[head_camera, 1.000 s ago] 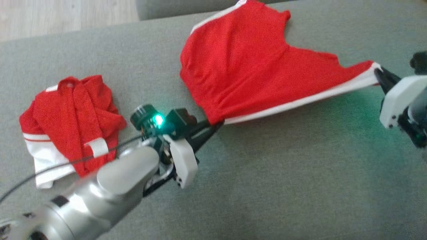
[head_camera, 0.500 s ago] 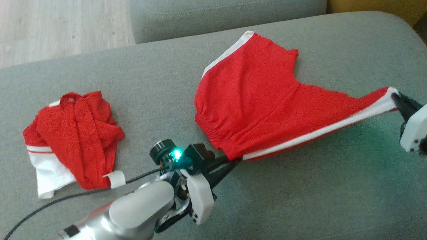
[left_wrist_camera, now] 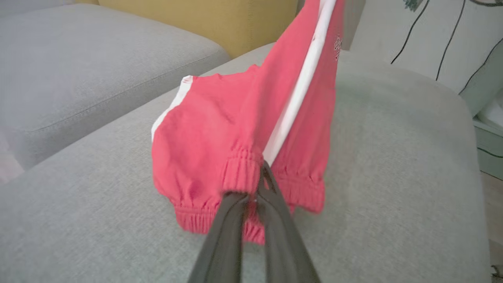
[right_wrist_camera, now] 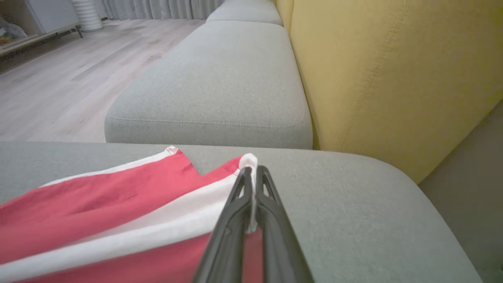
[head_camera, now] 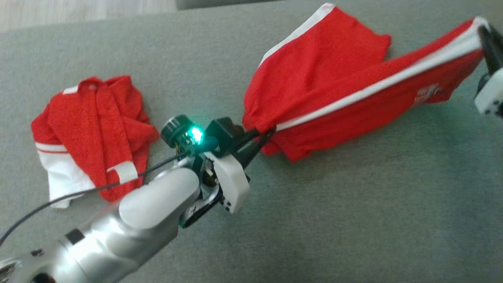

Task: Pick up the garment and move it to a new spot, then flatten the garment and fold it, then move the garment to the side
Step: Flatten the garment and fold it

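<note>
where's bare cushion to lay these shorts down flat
Widest bare cushion lies below the shorts in the head view, right of the left gripper. A narrower strip runs between the shorts and the crumpled red top. Crowded at the left, around that top and the left arm.

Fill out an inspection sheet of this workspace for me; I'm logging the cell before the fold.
Surface: grey sofa cushion, bare around the garments.
Job's things: red shorts with white side stripe, partly lifted, stretched between both tools.
Clutter: crumpled red-and-white garment lying apart to the left.
Tools: left tool shut on the waistband; right tool shut on a leg hem's white stripe.
Cables: black cable runs along the left forearm; thin cables hang in the background.
Surroundings: yellow backrest, second grey cushion, wooden floor.
</note>
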Robot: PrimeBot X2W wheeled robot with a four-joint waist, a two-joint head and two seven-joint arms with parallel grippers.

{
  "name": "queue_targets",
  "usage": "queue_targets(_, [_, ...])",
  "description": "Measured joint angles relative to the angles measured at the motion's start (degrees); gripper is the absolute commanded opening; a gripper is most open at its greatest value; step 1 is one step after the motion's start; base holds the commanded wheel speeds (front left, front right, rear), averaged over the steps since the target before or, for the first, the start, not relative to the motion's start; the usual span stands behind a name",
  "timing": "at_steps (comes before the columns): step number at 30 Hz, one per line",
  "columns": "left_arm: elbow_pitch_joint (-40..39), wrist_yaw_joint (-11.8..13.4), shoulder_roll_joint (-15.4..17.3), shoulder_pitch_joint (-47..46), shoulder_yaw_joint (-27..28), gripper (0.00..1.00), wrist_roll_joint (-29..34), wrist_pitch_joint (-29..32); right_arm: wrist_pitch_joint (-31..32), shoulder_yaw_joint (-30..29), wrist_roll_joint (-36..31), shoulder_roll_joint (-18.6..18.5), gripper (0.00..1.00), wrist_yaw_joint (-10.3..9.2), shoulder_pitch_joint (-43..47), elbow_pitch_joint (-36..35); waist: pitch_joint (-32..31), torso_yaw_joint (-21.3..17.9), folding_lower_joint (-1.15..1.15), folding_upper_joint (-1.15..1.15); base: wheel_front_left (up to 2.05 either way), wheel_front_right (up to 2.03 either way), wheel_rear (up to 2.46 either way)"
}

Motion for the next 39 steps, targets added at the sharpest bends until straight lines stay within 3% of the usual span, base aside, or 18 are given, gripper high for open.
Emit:
queue_targets(10, [3.14,0.8,-3.39,-4.67,1.91,0.0,0.52,-0.38,0.14,-3.01,-5.58,3.39,0.0,0.0,-9.59,4.05,5.97,5.33,0.0,0.0,0.0,0.0,0.0])
queue_targets(25, [8.03,0.07,-8.38,-10.68,3.44,0.0,1.29,-3.14,-0.04,1.52,-9.1,3.74,0.0,0.0,-22.28,14.44,15.12,12.69,0.0,0.0,0.0,0.0,0.0])
queue_targets(39, [10.58,-1.43,-11.16,-12.68,2.29,0.0,1.45,-3.89,-3.35,4.74,-8.78,2.98,0.0,0.0,-27.12,21.09,18.04,14.88,-0.02,0.0,0.0,0.0,0.0])
